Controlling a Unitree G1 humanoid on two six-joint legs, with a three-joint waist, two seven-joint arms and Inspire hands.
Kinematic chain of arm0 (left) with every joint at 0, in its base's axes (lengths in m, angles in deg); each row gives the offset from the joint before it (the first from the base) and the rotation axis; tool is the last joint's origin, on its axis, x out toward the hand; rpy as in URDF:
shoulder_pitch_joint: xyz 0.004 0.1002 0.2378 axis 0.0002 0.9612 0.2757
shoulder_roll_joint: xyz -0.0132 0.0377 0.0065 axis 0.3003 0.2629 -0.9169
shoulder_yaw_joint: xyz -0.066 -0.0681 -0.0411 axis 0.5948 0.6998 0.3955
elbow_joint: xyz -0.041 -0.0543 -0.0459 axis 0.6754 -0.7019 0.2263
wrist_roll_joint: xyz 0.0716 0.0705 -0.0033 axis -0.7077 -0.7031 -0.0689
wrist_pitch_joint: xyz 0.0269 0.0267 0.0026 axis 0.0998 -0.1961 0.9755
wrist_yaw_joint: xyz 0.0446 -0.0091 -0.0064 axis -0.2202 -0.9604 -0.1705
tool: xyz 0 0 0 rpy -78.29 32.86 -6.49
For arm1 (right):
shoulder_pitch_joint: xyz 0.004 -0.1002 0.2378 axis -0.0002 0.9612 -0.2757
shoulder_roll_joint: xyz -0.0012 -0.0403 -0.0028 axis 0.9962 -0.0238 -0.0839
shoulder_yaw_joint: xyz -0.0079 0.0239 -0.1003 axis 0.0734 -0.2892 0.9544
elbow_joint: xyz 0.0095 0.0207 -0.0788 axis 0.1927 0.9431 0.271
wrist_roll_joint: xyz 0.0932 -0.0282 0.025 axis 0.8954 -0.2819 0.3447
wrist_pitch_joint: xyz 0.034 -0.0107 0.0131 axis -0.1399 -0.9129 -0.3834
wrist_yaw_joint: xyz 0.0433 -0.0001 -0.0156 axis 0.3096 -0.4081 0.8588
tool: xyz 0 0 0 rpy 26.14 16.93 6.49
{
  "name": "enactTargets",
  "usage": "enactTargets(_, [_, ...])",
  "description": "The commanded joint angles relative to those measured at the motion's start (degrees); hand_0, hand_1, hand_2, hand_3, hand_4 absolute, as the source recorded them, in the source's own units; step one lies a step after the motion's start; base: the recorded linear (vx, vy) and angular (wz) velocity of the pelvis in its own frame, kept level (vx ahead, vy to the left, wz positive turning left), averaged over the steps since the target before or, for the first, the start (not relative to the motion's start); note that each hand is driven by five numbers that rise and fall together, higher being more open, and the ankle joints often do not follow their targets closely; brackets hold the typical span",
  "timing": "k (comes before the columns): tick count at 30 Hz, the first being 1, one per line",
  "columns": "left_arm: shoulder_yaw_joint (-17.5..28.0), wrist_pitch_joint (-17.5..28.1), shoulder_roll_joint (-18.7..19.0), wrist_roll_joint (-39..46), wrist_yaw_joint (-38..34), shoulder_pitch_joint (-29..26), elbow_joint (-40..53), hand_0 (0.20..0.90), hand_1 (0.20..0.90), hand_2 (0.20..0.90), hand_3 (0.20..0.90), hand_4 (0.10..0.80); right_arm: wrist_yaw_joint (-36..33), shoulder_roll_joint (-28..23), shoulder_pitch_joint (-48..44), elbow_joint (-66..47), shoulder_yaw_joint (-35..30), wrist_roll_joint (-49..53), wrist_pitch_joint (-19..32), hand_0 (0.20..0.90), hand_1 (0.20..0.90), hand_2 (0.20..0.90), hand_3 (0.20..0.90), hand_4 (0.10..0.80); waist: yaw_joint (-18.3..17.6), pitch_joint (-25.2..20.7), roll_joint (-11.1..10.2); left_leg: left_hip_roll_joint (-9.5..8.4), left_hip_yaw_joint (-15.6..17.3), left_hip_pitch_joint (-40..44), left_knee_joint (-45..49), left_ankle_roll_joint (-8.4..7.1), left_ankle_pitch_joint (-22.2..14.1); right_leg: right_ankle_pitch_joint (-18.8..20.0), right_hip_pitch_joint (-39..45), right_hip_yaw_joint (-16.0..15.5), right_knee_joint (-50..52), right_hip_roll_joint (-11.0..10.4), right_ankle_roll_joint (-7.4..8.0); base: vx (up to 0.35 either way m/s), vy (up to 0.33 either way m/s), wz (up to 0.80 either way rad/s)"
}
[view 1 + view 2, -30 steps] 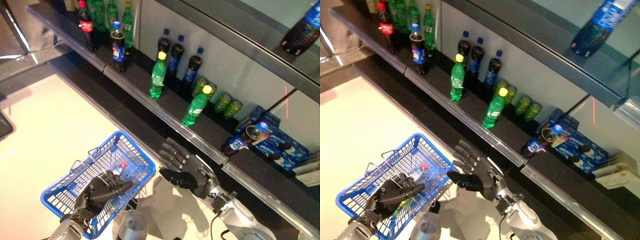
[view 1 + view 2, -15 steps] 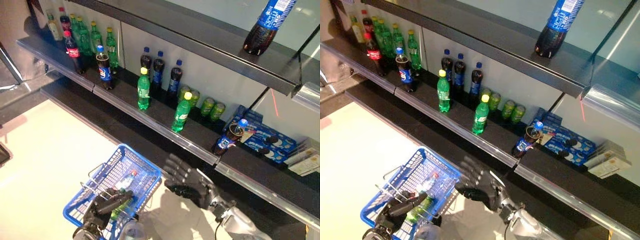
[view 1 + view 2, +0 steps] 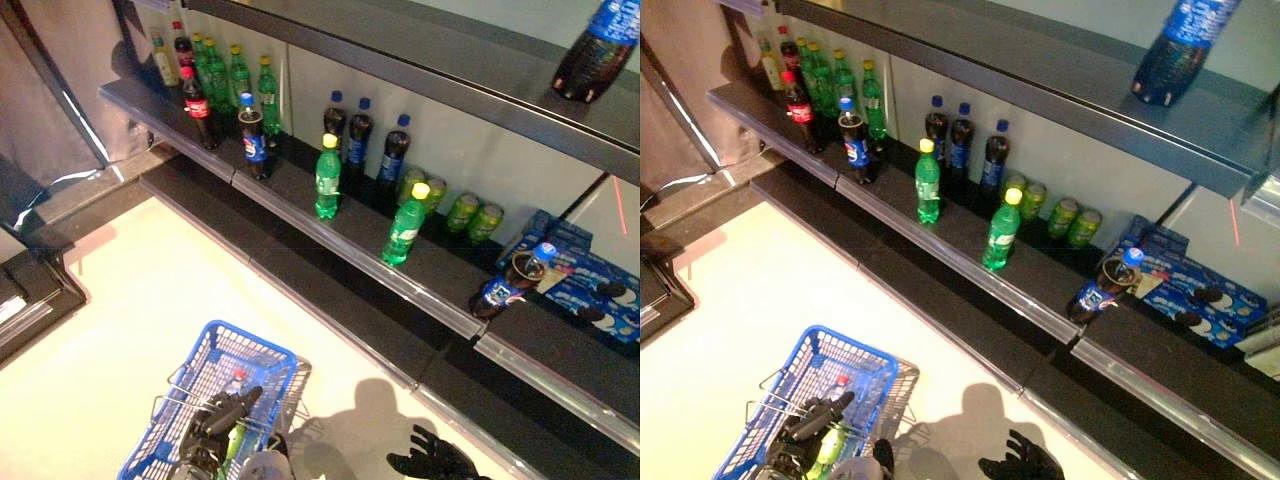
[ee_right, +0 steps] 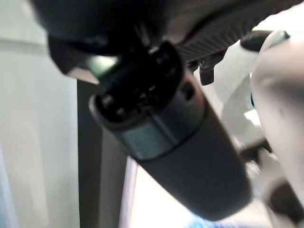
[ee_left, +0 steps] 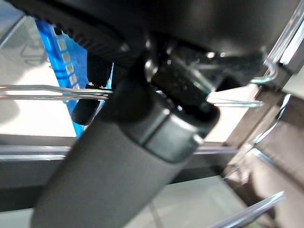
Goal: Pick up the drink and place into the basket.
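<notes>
A green drink [image 3: 234,440] with a clear bottle [image 3: 236,382] beside it lies in the blue basket [image 3: 262,358]; the left hand [image 3: 215,425] is curled round the basket's wire handle [image 3: 170,388]; the right hand [image 3: 432,464] hangs empty near the floor, fingers relaxed and spread; beyond, the shelf [image 3: 340,233] carries green bottles [image 3: 328,177], dark colas [image 3: 253,137], cans [image 3: 463,212] and an upright cola [image 3: 510,280] beside blue boxes [image 3: 590,290].

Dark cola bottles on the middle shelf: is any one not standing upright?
No; the blue-capped cola bottle at the shelf's right end, beside the blue boxes, stands straight like the others.
</notes>
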Motion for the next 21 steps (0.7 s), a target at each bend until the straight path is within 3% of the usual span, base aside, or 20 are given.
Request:
enactTargets(1, [-0.94,8.11,3.66,-0.94,3.91,-1.2,12.31,0.3,0.3,0.3,0.2,0.1,-5.37,-1.86,0.59,0.6,-1.89,-1.77,1.95,0.9,0.9,0.9,0.9,0.8,1.14,-3.26,2.7,1.33,-3.01,0.17,6.27,-1.01,-3.54,7.75,-5.07,3.47,-1.16,0.46,-1.11,0.207,0.383,0.28])
enactTargets(2, [-1.87,7.34,3.81,-0.62,3.45,-1.92,12.29,0.3,0.3,0.3,0.2,0.1,-8.53,-0.89,0.21,3.74,-3.26,-2.51,1.78,0.9,0.9,0.9,0.9,0.8,-0.21,-3.38,3.04,-0.02,-4.6,0.41,5.88,0.08,-4.26,6.53,-6.53,7.57,0.78,1.46,-1.51,0.242,0.556,0.38])
enactTargets(3, [-3.58,7.49,4.34,-0.75,3.32,-3.14,11.88,0.3,0.3,0.3,0.2,0.1,-11.65,-0.55,-0.19,6.72,-4.26,-0.71,2.26,0.9,0.9,0.9,0.9,0.8,-2.63,-3.57,3.54,-1.36,-6.42,0.18,4.15,1.85,-3.14,4.36,-9.06,13.8,2.42,5.55,-3.13,0.218,0.506,1.12])
enactTargets(4, [-4.89,8.26,4.78,-0.54,3.58,-3.86,11.35,0.3,0.3,0.3,0.2,0.1,-12.55,-0.64,-0.29,8.31,-4.57,1.15,3.2,0.9,0.9,0.9,0.9,0.8,-3.84,-3.63,3.72,-2.19,-7.94,0.45,3.24,2.37,-3.14,2.71,-10.0,16.41,2.9,8.35,-4.13,0.161,0.373,1.54])
enactTargets(5, [-5.57,8.83,4.99,-0.29,3.65,-4.23,11.07,0.3,0.3,0.3,0.2,0.1,-13.0,-0.68,-0.31,8.95,-4.7,1.82,3.48,0.9,0.9,0.9,0.9,0.8,-4.42,-3.67,3.79,-2.6,-8.7,0.57,2.84,2.6,-3.16,1.98,-10.39,17.45,3.05,9.68,-4.62,0.203,0.322,1.86])
enactTargets(6, [-6.96,10.19,5.31,0.38,3.71,-5.18,10.69,0.3,0.3,0.3,0.2,0.1,-12.96,-0.6,-0.14,11.7,-5.45,1.65,5.06,0.9,0.9,0.9,0.9,0.8,-5.69,-4.0,3.79,-4.78,-11.19,0.84,1.11,3.18,-2.8,2.24,-12.67,19.36,4.59,13.14,-5.49,0.206,0.304,1.51])
enactTargets(9, [-6.33,10.5,5.27,1.95,2.76,-5.3,11.41,0.3,0.3,0.3,0.2,0.1,-12.42,-1.09,-0.39,14.5,-5.73,-0.82,4.81,0.9,0.9,0.9,0.9,0.8,-6.0,-4.43,4.23,-5.9,-11.22,1.74,-1.06,3.42,-2.5,2.34,-14.11,18.49,4.09,15.03,-6.12,0.17,0.188,1.02])
enactTargets(11, [-7.09,10.44,4.64,3.22,3.57,-6.1,10.09,0.3,0.3,0.3,0.2,0.1,-11.96,-1.36,-0.77,20.11,-6.7,0.48,5.57,0.9,0.9,0.9,0.9,0.8,-6.9,-5.02,3.92,-7.37,-11.96,2.01,-1.43,3.41,-2.94,3.29,-14.16,21.76,-2.17,18.41,-7.25,0.28,0.134,1.04])
enactTargets(13, [-7.98,10.82,3.64,2.43,4.79,-6.63,8.66,0.3,0.3,0.3,0.2,0.1,-12.19,-1.05,-1.09,23.66,-7.56,2.62,5.78,0.9,0.9,0.9,0.9,0.8,-7.73,-5.23,3.27,-8.6,-12.31,1.99,-0.13,3.58,-4.27,6.59,-14.5,24.23,-7.28,19.24,-6.88,0.323,0.094,0.8])
enactTargets(16, [-8.94,11.57,2.9,2.57,5.23,-7.46,7.74,0.3,0.3,0.3,0.2,0.1,-11.56,-0.96,-2.59,26.53,-7.98,2.64,5.86,0.9,0.9,0.9,0.9,0.8,-8.55,-4.64,2.5,-9.45,-11.38,1.84,3.39,3.64,-7.28,10.4,-18.2,23.39,-8.63,19.1,-6.0,0.305,0.046,0.21])
enactTargets(18, [-8.98,12.35,2.84,3.67,5.14,-7.71,8.1,0.3,0.3,0.3,0.2,0.1,-11.4,-1.04,-3.51,26.81,-7.54,1.98,5.14,0.9,0.9,0.9,0.9,0.8,-8.65,-3.91,2.15,-9.8,-9.88,2.07,7.37,3.05,-9.34,11.26,-20.51,18.28,-7.16,19.28,-5.85,0.34,0.046,-0.13])
enactTargets(19, [-8.92,12.51,2.87,3.89,5.1,-7.7,8.27,0.3,0.3,0.3,0.2,0.1,-11.37,-1.04,-3.58,26.79,-7.51,1.81,5.04,0.9,0.9,0.9,0.9,0.8,-8.63,-3.85,2.13,-9.81,-9.69,2.11,7.77,2.95,-9.44,11.24,-20.69,17.65,-6.94,19.31,-5.88,0.382,0.056,-0.16])
enactTargets(20, [-8.77,12.62,3.07,4.54,4.29,-7.62,9.62,0.3,0.3,0.3,0.2,0.1,-11.22,-1.08,-3.75,26.62,-7.51,1.12,4.73,0.9,0.9,0.9,0.9,0.8,-8.75,-3.81,2.04,-9.43,-8.53,2.41,10.37,2.76,-9.44,10.46,-21.35,15.25,-5.35,19.29,-6.52,0.312,0.044,-0.21])
enactTargets(21, [-9.26,12.5,3.19,4.77,3.19,-7.91,10.56,0.3,0.3,0.3,0.2,0.1,-11.44,-1.03,-3.71,26.57,-7.4,1.31,4.64,0.9,0.9,0.9,0.9,0.8,-9.15,-4.16,1.99,-9.13,-8.41,2.56,12.23,2.68,-8.91,10.03,-21.31,15.47,-5.28,19.46,-7.19,0.381,0.05,-0.17])
